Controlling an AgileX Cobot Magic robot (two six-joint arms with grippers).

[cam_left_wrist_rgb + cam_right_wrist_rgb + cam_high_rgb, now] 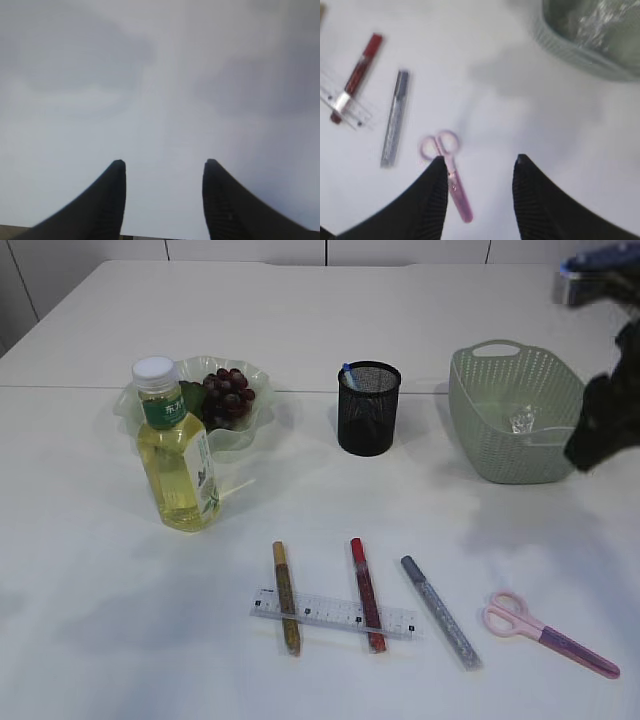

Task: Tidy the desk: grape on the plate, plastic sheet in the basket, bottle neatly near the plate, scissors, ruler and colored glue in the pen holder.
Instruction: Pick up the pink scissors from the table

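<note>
— Nearest the exterior camera, what lies on the table (pixel 90 640)?

— Scissors (pixel 548 632), pink, far right of the ruler (pixel 333 613). Three glue sticks are there too: the gold one (pixel 287 597) and the red one (pixel 367 593) lie across the ruler, and the silver one (pixel 441 611) lies just right of it, clear of it. Beyond the ruler stands the holder (pixel 368 408), black mesh, with something blue showing at its rim. Left of the holder is the plate (pixel 255 410) with the grape (pixel 227 393) on it, and the bottle (pixel 178 448) stands upright just in front of the plate, nearer the camera. Right of the holder sits the basket (pixel 480 440), with the sheet (pixel 520 420) crumpled inside.

— And your arms in that view?

— Only my right arm (pixel 605 425) shows, dark at the right edge, beside the basket. Its fingers I cannot make out there.

— Your left wrist view?

— My left gripper (pixel 164 170) hangs over bare table (pixel 160 75), fingers spread wide, nothing between them.

— And the right wrist?

— My right gripper (pixel 480 167) is also spread wide and empty. The scissors (pixel 447 172) lie under my left finger (pixel 427 200), which covers part of them. Left of the scissors lies the silver glue (pixel 395 125), and farther left the red glue (pixel 356 75) across the ruler (pixel 345 107). The basket (pixel 580 47) fills the top right corner, the sheet (pixel 600 22) blurred inside.
</note>
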